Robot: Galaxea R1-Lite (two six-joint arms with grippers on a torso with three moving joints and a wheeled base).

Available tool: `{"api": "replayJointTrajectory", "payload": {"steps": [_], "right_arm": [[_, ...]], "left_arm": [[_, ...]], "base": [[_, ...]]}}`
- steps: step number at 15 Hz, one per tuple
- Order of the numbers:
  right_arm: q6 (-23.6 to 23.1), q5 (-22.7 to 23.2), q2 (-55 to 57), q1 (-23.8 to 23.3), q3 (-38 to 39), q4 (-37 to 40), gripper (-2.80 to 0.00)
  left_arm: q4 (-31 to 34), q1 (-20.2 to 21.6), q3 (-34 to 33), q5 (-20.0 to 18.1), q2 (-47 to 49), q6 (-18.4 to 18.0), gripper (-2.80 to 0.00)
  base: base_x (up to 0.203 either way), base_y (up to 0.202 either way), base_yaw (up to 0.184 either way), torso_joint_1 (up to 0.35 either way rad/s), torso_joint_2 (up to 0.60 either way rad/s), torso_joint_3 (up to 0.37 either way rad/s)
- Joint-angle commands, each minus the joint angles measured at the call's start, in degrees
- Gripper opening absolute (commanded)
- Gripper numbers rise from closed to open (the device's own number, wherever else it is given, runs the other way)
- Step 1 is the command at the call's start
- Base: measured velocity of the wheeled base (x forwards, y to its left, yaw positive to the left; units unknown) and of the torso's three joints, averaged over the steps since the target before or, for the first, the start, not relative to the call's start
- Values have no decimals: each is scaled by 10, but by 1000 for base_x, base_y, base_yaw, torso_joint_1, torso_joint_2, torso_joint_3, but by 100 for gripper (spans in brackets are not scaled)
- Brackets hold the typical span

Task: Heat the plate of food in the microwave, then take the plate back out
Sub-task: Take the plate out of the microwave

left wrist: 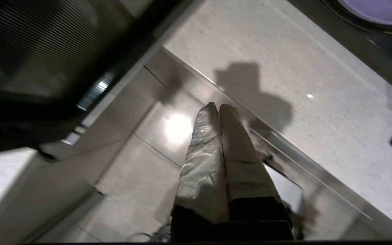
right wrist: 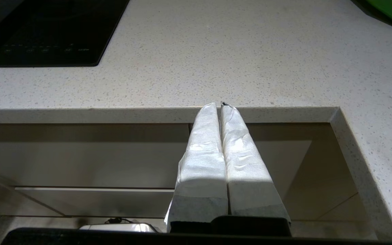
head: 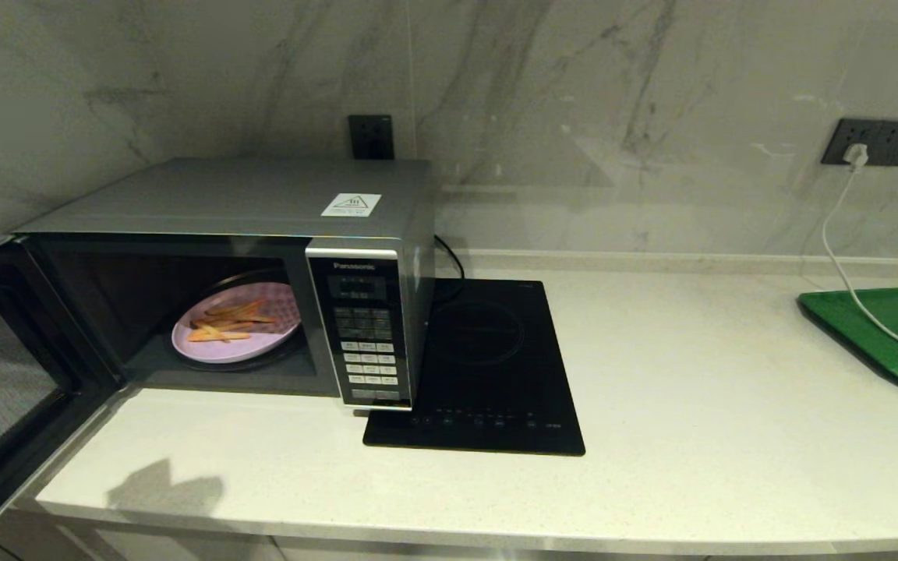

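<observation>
Head view shows the microwave (head: 246, 257) at the left of the frame, standing on the pale speckled table (head: 691, 389) against a marbled wall. Its door (head: 5, 374) is swung wide open toward the lower left corner of the frame, its dark mesh window facing inward. Inside the dark cavity, left of centre in the frame, lies the plate of food (head: 235, 331), lilac, with orange-yellow fries on it. The black keypad panel (head: 367, 339) sits at the right of the microwave's front, and a white warning sticker (head: 351, 205) lies on its top. Just right of the microwave, touching its lower corner in the frame, lies a flat black induction hob (head: 488, 366). A green tray (head: 885, 335) lies at the right edge, crossed by a white cable (head: 839, 257) that runs up to a wall socket (head: 872, 142) in the upper right.

Neither arm appears in the head view. In the left wrist view the left end effector (left wrist: 219, 107) has its two wrapped fingers pressed together, holding nothing, over the table's front edge, with the open door in the upper left of that frame and a sliver of the plate in the upper right corner. In the right wrist view the right end effector (right wrist: 220, 105) also has its fingers together and empty, in front of the table's edge.
</observation>
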State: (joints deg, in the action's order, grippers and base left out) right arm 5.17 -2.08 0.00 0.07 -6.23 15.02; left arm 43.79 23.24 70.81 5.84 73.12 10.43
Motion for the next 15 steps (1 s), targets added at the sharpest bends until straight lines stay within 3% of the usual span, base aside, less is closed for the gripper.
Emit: {"api": "replayJointTrajectory", "payload": {"steps": [1, 5, 7, 8, 11, 15], "right_arm": [[0, 0, 0, 0, 0, 1, -280], [0, 0, 0, 0, 0, 1, -280], [0, 0, 0, 0, 0, 1, -280], [0, 0, 0, 0, 0, 1, -280], [0, 0, 0, 0, 0, 1, -280], [0, 0, 0, 0, 0, 1, -280]], "left_arm": [[2, -13, -21, -33, 34, 51, -280], [-8, -98, -22, -81, 114, 314, -280], [-70, -152, -23, -80, 166, 462, -280], [-93, -175, -23, -69, 196, 512, -280], [-116, -207, -10, -40, 290, 604, -280], [-151, -209, 27, -36, 367, 662, -280]], "base": [[0, 0, 0, 0, 0, 0], [0, 0, 0, 0, 0, 0], [0, 0, 0, 0, 0, 0], [0, 0, 0, 0, 0, 0], [0, 0, 0, 0, 0, 0], [0, 0, 0, 0, 0, 0]]}}
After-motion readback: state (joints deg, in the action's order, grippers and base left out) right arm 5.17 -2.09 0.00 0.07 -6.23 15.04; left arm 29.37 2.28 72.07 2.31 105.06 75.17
